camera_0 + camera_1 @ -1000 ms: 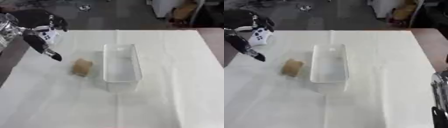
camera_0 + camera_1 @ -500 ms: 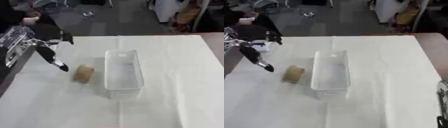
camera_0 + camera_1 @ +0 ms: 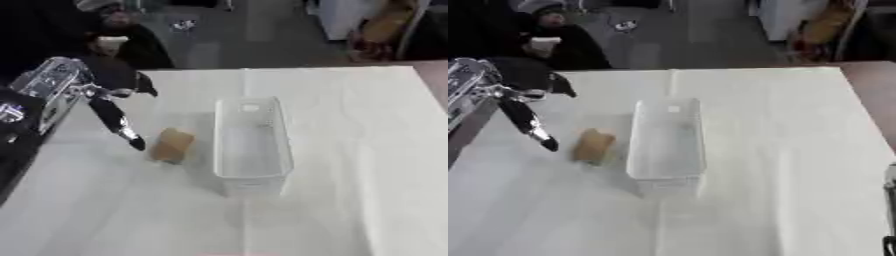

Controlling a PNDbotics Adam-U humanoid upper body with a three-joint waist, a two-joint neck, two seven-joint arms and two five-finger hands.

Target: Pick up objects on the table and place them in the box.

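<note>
Left eye view: left hand (image 3: 105,107) left of box (image 3: 251,145), fingers straight and spread, holding nothing; one long finger (image 3: 118,125) angled down, tip just beside brown block (image 3: 171,145), contact unclear. Arm enters from left edge. Block lies on white tablecloth (image 3: 350,150), just left of box, outside it.

Right eye view: sliver of right hand (image 3: 890,210) at lower right edge, well right of box; fingers not visible, cannot tell.
</note>
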